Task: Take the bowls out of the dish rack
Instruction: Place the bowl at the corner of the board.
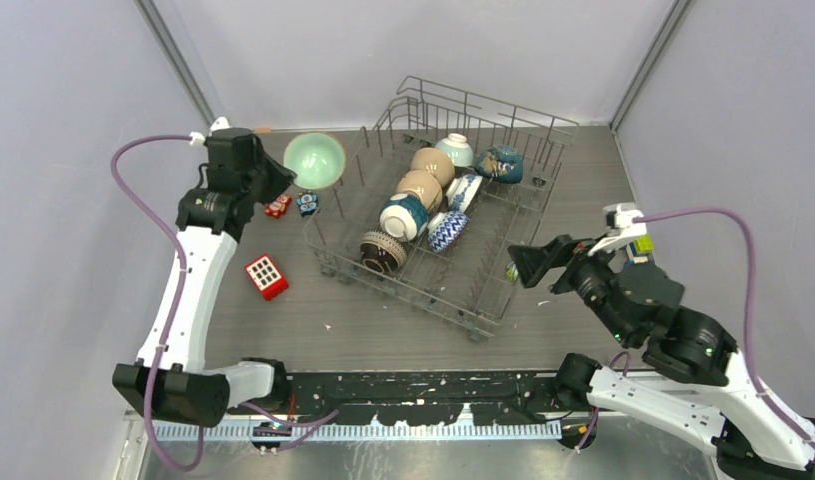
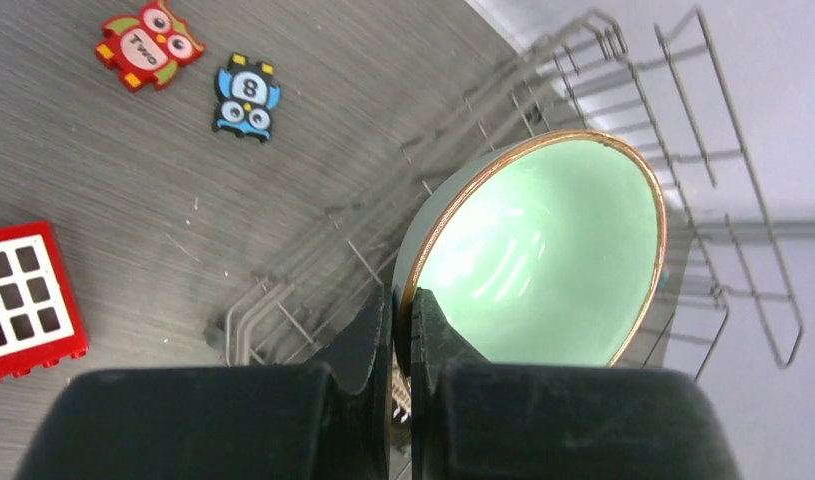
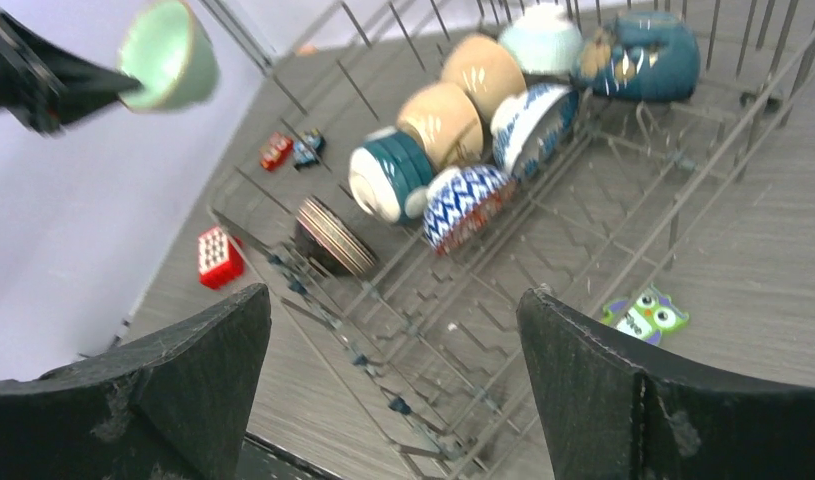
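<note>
Left gripper (image 2: pixel 401 300) is clamped on the rim of the round mint-green ceramic bowl (image 1: pixel 314 160), held outside the rectangular grey wire dish rack (image 1: pixel 483 275) at its 10 o'clock. The other ceramic bowls (image 1: pixel 420 188) stand inside the rack. Right gripper (image 1: pixel 520 266), fingers spread, sits at the rack's 4 o'clock.

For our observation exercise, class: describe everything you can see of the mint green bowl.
The mint green bowl is small, round and glossy, seemingly ceramic, with a thin copper-coloured rim and an empty, pale interior. It is tilted, held clear of the table, beside the far left corner of the dish rack. The jaws of the left gripper are shut on its rim, one inside, one outside; nothing else touches it.
</note>
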